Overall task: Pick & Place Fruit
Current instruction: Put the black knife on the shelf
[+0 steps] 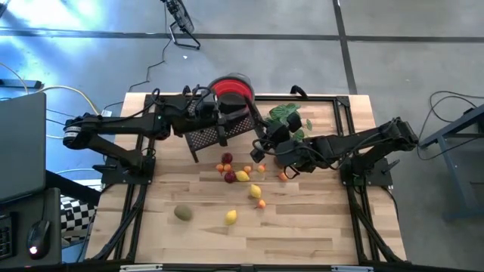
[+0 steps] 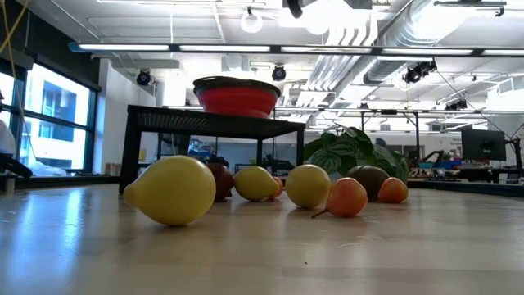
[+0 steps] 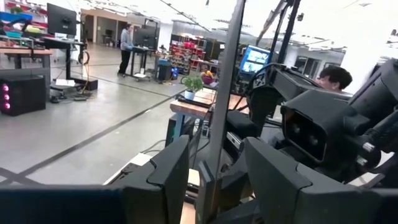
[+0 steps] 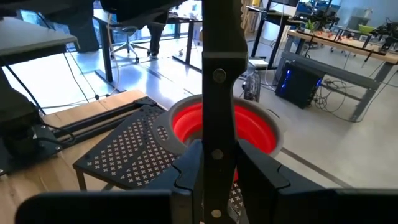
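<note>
On the table, with the black stand and red bowl at its far edge, the left gripper pinches the blade and the right gripper the handle of a knife, while the fruit lies loose mid-table, so picking seems not yet begun and next calls for freeing one gripper.

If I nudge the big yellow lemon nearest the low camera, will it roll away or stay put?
The yellow lemon looks rounded and glossy, so it would probably roll, though its pointed end may make it curve rather than run straight. It rests on bare, flat table with nothing near to stop it. Its smooth skin may be slippery.
</note>
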Robot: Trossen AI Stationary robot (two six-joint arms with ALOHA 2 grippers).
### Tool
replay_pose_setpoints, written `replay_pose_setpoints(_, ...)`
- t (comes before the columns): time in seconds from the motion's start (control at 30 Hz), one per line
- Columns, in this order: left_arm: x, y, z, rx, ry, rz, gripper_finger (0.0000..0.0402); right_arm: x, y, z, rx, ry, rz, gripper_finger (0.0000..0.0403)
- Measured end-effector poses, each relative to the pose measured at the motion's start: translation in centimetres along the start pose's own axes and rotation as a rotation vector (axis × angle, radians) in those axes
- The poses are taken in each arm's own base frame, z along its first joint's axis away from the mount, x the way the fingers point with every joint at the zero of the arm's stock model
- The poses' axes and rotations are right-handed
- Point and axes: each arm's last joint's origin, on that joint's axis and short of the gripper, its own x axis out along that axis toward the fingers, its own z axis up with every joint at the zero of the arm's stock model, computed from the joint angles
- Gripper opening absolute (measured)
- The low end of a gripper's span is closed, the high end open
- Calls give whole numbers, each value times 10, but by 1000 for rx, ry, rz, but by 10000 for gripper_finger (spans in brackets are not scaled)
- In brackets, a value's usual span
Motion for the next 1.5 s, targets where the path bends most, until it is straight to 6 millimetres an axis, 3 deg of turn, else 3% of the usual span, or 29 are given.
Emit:
replay_pose_setpoints(0.43, 7, 1, -10, -7, 37, 7, 151, 13, 16, -18, -54, 28, -22, 70)
replay_pose_setpoints(1.0, 6, 1, -13, -7, 71, 24, 148, 14, 18, -18, -35, 10, -48, 70)
replay_pose_setpoints(1.5, 6, 2, -13, -6, 74, 25, 16, 14, 18, -18, -8, 1, -62, 70)
